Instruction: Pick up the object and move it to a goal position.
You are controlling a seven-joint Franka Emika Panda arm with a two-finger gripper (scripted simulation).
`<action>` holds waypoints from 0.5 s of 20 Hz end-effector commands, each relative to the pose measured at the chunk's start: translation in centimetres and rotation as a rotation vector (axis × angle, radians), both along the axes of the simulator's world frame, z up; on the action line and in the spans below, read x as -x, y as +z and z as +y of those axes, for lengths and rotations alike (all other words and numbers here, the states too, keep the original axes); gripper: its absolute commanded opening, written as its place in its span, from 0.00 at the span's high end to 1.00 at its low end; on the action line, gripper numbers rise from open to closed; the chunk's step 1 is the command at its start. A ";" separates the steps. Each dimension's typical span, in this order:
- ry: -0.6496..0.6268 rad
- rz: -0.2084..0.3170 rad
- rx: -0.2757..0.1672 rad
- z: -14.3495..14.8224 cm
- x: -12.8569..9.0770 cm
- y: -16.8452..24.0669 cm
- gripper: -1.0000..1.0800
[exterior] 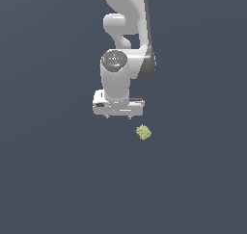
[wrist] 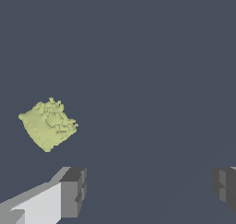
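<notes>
Wrist view crops both fingertips [wrist: 73,191] – gripper [wrist: 150,188] spread wide, empty – object [wrist: 48,124] outside them.

A plain worktop [exterior: 53,180] of flat dark slate blue fills the exterior view from edge to edge; no edge or corner of it shows. Its surface is even in tone, unmarked and without texture. In the wrist view the same dark blue worktop [wrist: 152,57] fills the background, crossed only by faint, slightly paler diagonal bands.
</notes>
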State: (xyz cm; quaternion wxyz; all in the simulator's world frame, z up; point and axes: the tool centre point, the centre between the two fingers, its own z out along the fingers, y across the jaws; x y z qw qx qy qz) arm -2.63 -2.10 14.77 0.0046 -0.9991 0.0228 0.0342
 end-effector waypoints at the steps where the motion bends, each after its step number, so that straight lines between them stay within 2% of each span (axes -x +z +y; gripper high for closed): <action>1: 0.000 0.000 0.000 0.0 0.0 0.0 0.04; 10: -0.044 0.033 -0.017 0.6 0.4 -1.0 0.04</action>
